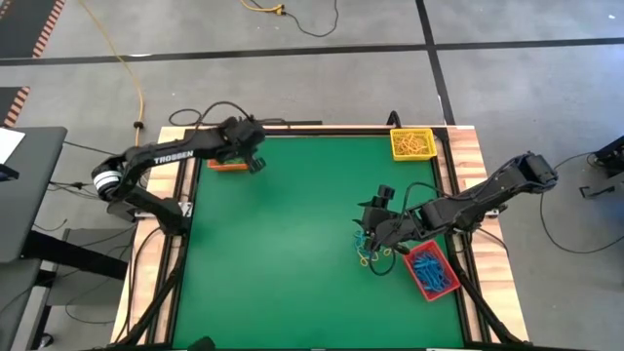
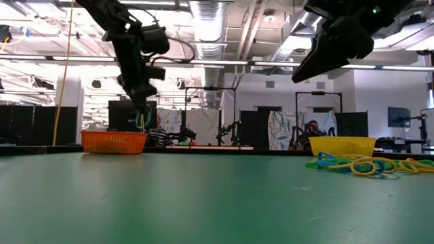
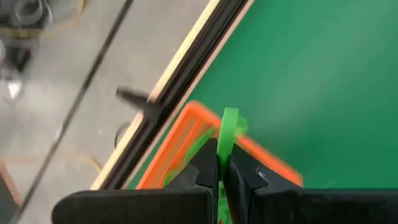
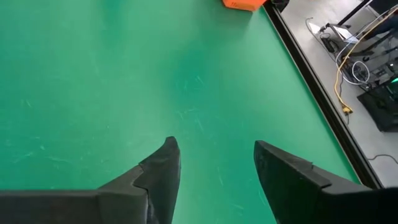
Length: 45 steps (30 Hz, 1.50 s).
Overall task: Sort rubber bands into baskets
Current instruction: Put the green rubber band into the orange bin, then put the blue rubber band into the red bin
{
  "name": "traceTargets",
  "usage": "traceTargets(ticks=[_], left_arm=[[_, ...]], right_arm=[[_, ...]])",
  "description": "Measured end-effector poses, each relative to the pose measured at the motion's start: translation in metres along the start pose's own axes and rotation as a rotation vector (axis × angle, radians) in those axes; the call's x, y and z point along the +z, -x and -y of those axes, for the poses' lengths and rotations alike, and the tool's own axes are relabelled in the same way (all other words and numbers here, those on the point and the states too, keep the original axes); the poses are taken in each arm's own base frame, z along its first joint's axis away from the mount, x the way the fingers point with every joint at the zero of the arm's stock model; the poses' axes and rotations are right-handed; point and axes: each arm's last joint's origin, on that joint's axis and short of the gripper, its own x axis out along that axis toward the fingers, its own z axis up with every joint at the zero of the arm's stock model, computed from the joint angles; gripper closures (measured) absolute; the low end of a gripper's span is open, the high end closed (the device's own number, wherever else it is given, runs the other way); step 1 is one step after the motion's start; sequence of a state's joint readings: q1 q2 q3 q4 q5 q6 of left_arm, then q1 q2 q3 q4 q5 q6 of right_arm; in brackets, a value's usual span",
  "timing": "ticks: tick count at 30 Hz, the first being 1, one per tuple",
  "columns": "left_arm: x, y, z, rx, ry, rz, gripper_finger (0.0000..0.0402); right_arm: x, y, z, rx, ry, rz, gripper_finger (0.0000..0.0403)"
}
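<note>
The left gripper is pinching a thin green rubber band right above the small orange plastic basket. Next it should let go there. The right gripper, partly open and empty, hangs far from that basket, above the loose bands.

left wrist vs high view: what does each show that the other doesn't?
Only the left wrist view: a green rubber band pinched between the shut fingers of the left gripper.
Only the high view: the yellow basket, the red basket holding blue bands, the loose pile of bands and the open right gripper above it.
Both: the orange basket at the edge of the green table, under the left gripper.
</note>
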State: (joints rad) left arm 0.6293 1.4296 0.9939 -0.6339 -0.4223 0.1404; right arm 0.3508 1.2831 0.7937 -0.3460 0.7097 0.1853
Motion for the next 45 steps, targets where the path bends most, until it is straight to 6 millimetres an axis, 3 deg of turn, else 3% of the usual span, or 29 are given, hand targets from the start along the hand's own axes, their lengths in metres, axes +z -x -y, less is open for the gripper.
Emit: traceTargets(ticks=[8, 14, 28, 37, 45], left_arm=[[-0.019, -0.011, -0.028, 0.005, 0.086, -0.162, 0.0401], [-0.028, -0.016, -0.038, -0.033, 0.118, -0.232, 0.0396], [-0.031, -0.015, -0.036, -0.111, 0.16, -0.252, 0.0256], [-0.019, -0.01, -0.017, -0.3, 0.146, -0.141, 0.0248], [0.004, 0.008, 0.026, -0.466, 0.037, 0.066, 0.0248]], right_arm=[[0.0, 0.0, 0.0, 0.0, 0.012, -0.002, 0.0169], [0.0, 0.0, 0.0, 0.0, 0.012, -0.003, 0.0169], [0.001, 0.002, -0.002, 0.01, 0.003, 0.012, 0.0169], [0.0, 0.002, -0.004, 0.068, -0.01, -0.001, 0.0169], [-0.02, -0.004, -0.007, 0.132, -0.071, -0.071, 0.0169]])
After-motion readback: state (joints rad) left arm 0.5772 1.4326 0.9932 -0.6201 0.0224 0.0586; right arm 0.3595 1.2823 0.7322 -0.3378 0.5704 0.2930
